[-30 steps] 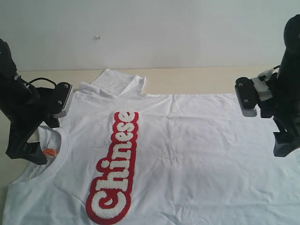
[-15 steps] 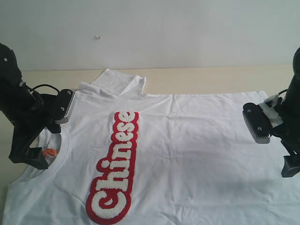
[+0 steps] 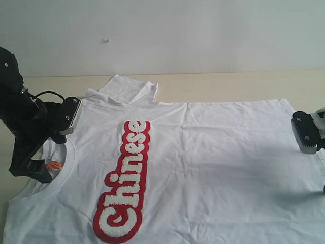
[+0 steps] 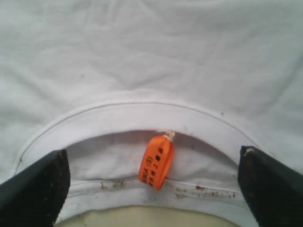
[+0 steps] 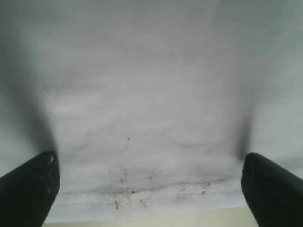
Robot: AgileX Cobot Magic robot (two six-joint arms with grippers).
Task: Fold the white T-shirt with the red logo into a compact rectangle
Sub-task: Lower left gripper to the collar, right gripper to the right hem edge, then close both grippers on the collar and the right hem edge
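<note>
- The white T-shirt (image 3: 213, 162) lies spread flat and face up on the table (image 3: 228, 84); in the exterior view its collar (image 4: 142, 113) is at 9 o'clock and its hem (image 5: 151, 189) at 3 o'clock
- The red logo (image 3: 127, 178) runs as 1 long strip from the chest's 12 o'clock side down toward 6 o'clock, left of the shirt's middle
- The far sleeve (image 3: 129, 89) still sticks out from the body at about 11 o'clock
- The left gripper (image 4: 152, 153) hangs over the collar with its jaws spread wide and nothing between them but the ribbing and the orange neck tag (image 4: 157, 161)
- The right gripper (image 5: 149, 156) hovers over the hem, jaws equally wide and empty; the exterior view shows only part of it, at the 3 o'clock edge
- The step in hand appears to be a 2-point pinch, collar and hem together
- To do it well, I would lower both arms evenly, so that each lower finger slides under the cloth edge rather than pushing it into a ridge
- The left pinch should take both collar layers just beside the tag, not the tag alone
- Lift the 2 ends level and keep the cloth lightly taut, or the wrinkles near the logo may set into the fold
</note>
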